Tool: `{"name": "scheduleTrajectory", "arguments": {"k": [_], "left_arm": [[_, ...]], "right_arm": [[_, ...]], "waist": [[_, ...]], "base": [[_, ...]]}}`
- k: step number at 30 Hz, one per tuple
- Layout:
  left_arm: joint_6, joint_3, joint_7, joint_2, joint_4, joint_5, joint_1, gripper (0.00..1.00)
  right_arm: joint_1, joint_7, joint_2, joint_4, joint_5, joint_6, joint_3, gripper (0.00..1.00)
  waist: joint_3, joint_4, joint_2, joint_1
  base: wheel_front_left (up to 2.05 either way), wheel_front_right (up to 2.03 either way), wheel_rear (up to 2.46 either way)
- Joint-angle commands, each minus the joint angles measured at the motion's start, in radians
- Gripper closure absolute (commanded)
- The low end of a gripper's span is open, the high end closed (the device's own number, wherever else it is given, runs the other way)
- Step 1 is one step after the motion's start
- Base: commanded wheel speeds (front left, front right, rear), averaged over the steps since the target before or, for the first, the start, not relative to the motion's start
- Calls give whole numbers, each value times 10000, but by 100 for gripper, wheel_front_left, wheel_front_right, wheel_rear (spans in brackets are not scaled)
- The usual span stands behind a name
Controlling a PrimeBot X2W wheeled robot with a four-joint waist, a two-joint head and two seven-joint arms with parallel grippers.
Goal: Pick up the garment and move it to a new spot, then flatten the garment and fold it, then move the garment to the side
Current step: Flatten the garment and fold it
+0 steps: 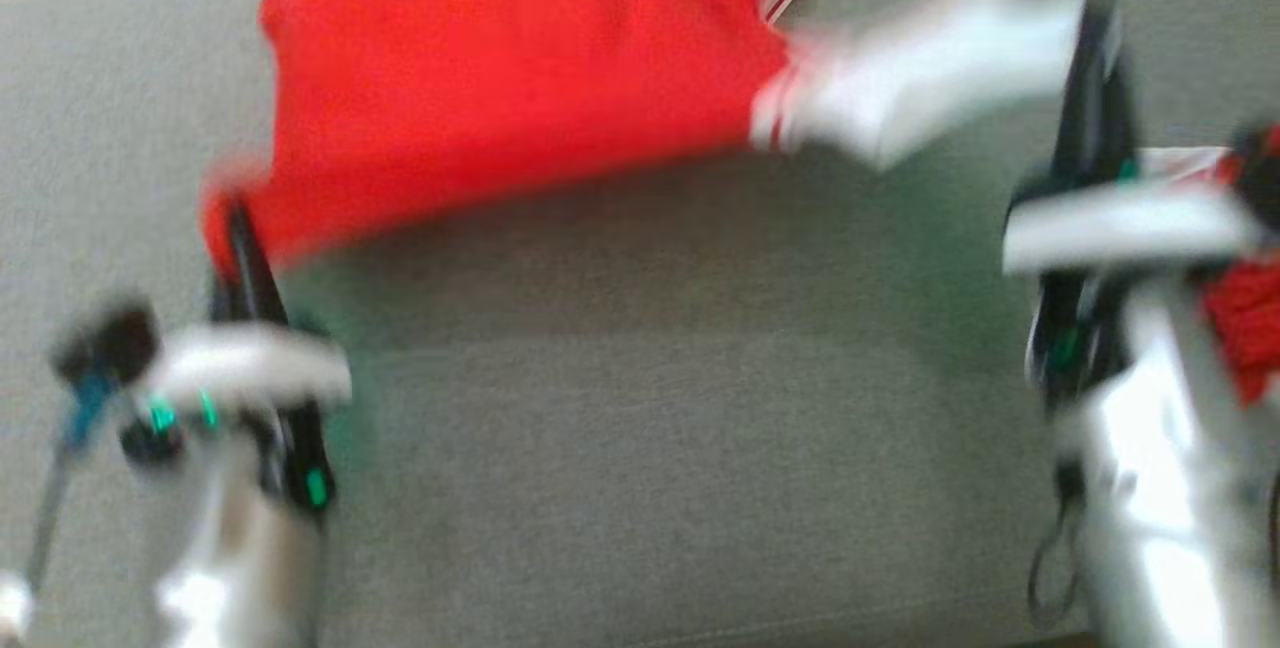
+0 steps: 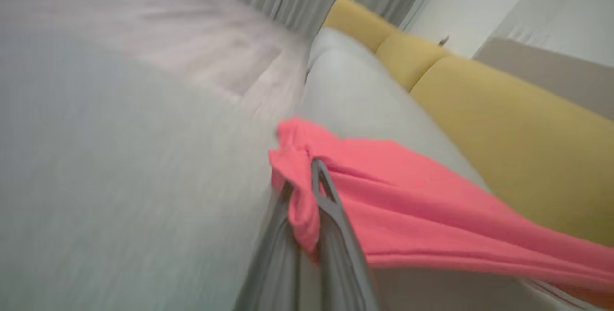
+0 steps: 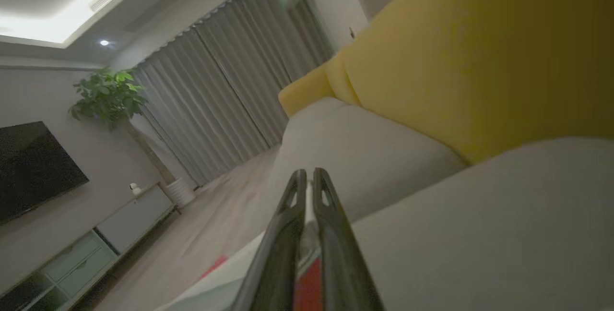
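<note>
Item: garment [image 1: 500, 78], red body with a white sleeve [image 1: 930, 58], striped at the cuff and neck. Location: held above the grey sofa seat [image 1: 640, 448], toward the far part of it in the head view, casting a shadow beneath; apparently clear of the cushion, though blur leaves this uncertain. Left tool [image 1: 240, 248]: narrow, fingers pinched on a bunched red corner, confirmed in the left wrist view [image 2: 302, 181], where the cloth [image 2: 407, 196] trails away to the right along the seat in front of the yellow back cushions [image 2: 503, 124]. Right tool [image 1: 1095, 48]: narrow, fingers almost together [image 3: 309, 181] with a sliver of white and red cloth between them; judged to grip the sleeve end. Long axis: side to side between the two tools, bulk nearer the left arm. Next step, judged: carry both ends together to the new spot, keeping the span taut.
</note>
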Motion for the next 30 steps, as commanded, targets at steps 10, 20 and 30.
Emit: {"name": "scheduleTrajectory", "arguments": {"k": [10,20,30], "left_arm": [[-136,1658,-52,-476,-5,-163,3218,100],[-140,480,-52,-491,-813,-1171,5315,100],[-141,-236,-53,-493,-1916,-1554,5340,100]], "right_arm": [[3871,-66,113,-966,1098,-7,1034,100],[6155,-21,-295,-1381,1610,-7,1172,100],[6612,466,-204,-2439,1766,-7,921,100]], "waist": [[-1317,-591,0,1],[-2369,-438,0,1],[-2197,-142,0,1]], "base": [[0,0,0],[0,0,0],[0,0,0]]}}
